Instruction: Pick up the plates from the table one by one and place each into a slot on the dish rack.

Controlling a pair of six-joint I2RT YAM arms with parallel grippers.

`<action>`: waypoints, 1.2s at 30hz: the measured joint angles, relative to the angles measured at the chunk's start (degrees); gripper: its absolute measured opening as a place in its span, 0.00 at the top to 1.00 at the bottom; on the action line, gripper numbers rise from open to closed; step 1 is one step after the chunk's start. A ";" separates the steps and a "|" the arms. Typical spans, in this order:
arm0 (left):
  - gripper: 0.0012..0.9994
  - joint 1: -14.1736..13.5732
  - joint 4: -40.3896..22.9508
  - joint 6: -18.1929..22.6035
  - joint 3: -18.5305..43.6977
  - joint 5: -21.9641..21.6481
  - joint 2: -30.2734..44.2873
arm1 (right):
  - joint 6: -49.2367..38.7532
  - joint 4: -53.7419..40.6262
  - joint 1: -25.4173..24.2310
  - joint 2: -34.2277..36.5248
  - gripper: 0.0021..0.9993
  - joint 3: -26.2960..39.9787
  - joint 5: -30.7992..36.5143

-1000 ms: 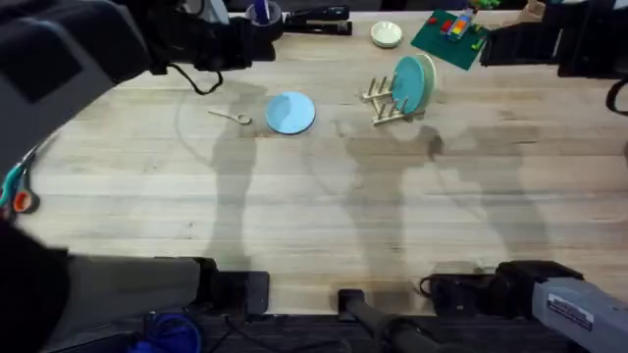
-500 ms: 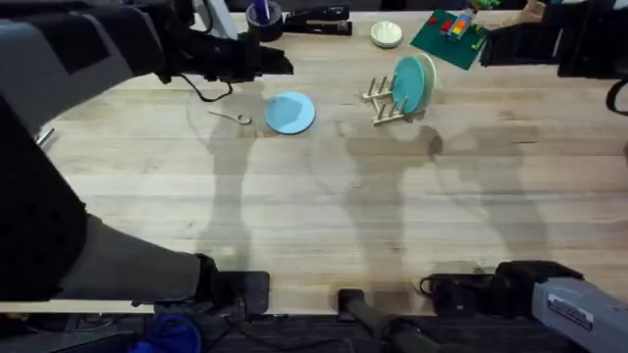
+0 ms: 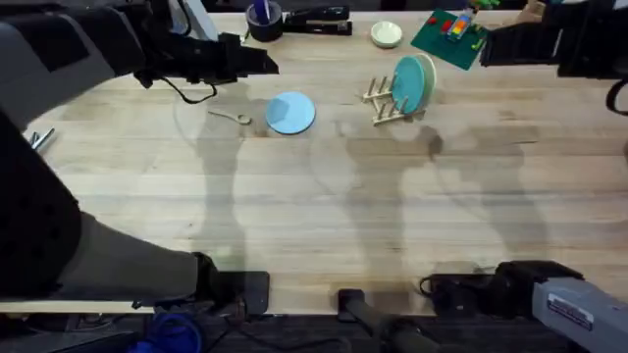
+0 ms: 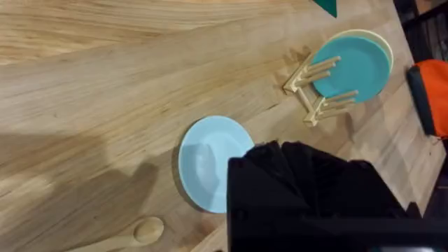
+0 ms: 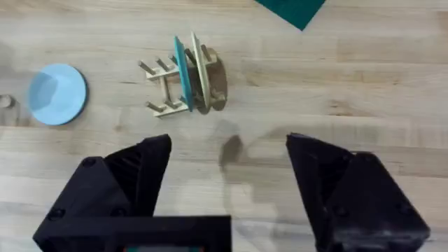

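Note:
A light blue plate point(image 3: 290, 112) lies flat on the table point(image 3: 324, 216), and the left wrist view has the same blue plate point(image 4: 208, 162) just beyond my fingers. My left gripper point(image 3: 263, 62) hovers shut above the table, close to that plate, holding nothing. The dish rack point(image 3: 386, 102) holds a teal plate point(image 3: 410, 83) and a cream plate point(image 3: 429, 73) upright in its slots. My right gripper point(image 5: 227, 175) is open and empty, high above the table, and sits at the far right point(image 3: 491, 44) in the overhead view.
A small wooden spoon point(image 3: 231, 117) lies left of the blue plate. At the back stand a white bowl point(image 3: 387, 34), a green baseplate point(image 3: 446, 37) with blocks, and a dark cup point(image 3: 263, 18). The near half of the table is bare wood.
My left arm has swung across the far left of the table, its gripper ending a little nearer the blue plate. The right arm and the plates have not moved.

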 joint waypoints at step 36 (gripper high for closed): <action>0.96 0.00 -2.30 3.29 0.02 -2.43 6.62 | 0.00 -0.01 0.00 0.00 0.01 0.00 0.00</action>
